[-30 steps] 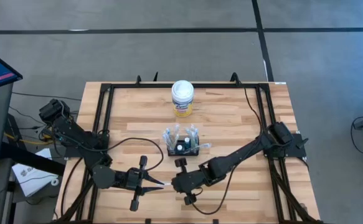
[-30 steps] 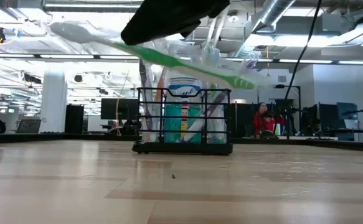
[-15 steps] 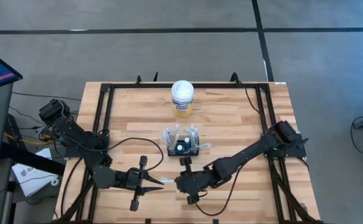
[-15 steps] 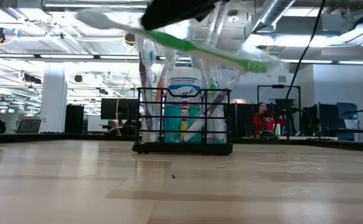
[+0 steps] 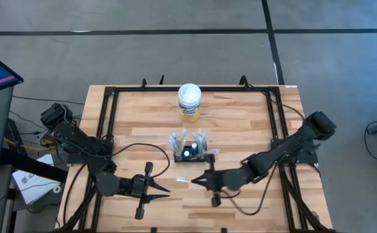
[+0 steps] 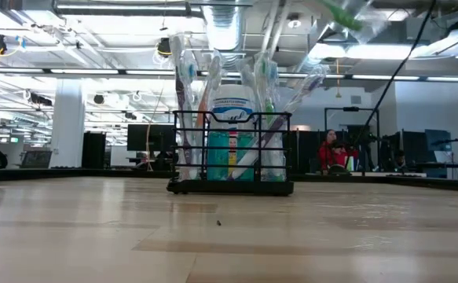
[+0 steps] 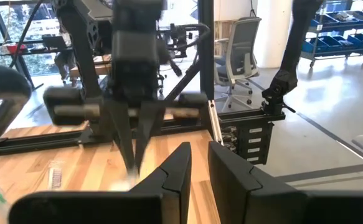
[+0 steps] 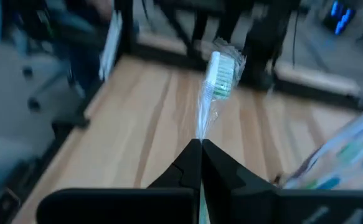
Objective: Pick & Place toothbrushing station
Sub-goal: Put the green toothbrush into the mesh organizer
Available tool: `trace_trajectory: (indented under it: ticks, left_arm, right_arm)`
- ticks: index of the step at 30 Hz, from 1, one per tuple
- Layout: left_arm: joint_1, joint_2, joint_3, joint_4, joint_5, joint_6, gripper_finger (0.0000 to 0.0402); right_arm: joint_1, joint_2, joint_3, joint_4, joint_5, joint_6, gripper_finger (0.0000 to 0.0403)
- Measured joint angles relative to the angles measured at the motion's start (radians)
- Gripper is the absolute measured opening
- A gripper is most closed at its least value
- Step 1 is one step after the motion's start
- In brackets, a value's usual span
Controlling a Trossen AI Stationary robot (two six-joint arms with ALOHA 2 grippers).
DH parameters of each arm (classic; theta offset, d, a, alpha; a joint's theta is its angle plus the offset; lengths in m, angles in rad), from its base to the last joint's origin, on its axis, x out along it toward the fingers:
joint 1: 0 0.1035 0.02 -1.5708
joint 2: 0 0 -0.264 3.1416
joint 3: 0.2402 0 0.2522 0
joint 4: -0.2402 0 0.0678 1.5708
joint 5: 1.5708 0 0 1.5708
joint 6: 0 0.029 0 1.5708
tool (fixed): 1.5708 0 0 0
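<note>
One toothbrush (image 8: 217, 78) now rightward, off left.

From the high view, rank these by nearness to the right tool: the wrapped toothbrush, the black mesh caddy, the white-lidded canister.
1. Wrapped green-and-white toothbrush: pinched in the right tool, sticking out toward the left arm.
2. Black wire-mesh caddy: just beyond the tool, mid-table.
3. White-lidded, yellow-labelled round canister: farthest, near the table's far edge.

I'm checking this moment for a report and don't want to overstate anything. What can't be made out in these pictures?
- Toothbrush in the right claw: cut off by the top edge in the low view.
- Caddy contents: too small from above.
- Left claw: its fingers show a gap with nothing visible in it.
</note>
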Motion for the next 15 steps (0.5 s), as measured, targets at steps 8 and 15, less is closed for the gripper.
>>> trace_trajectory:
  ticks: [8,15]
  left_arm:
    - [0.008,0.0,0.0,0.004,-0.001,0.001,0.0049]
    - [0.008,0.0,0.0,0.003,-0.001,0.002,0.0049]
  right_arm:
    - [-0.006,-0.154,-0.269,0.471,0.0,-0.137,0.0]
    - [-0.046,-0.165,-0.422,0.827,0.0,-0.219,0.0]
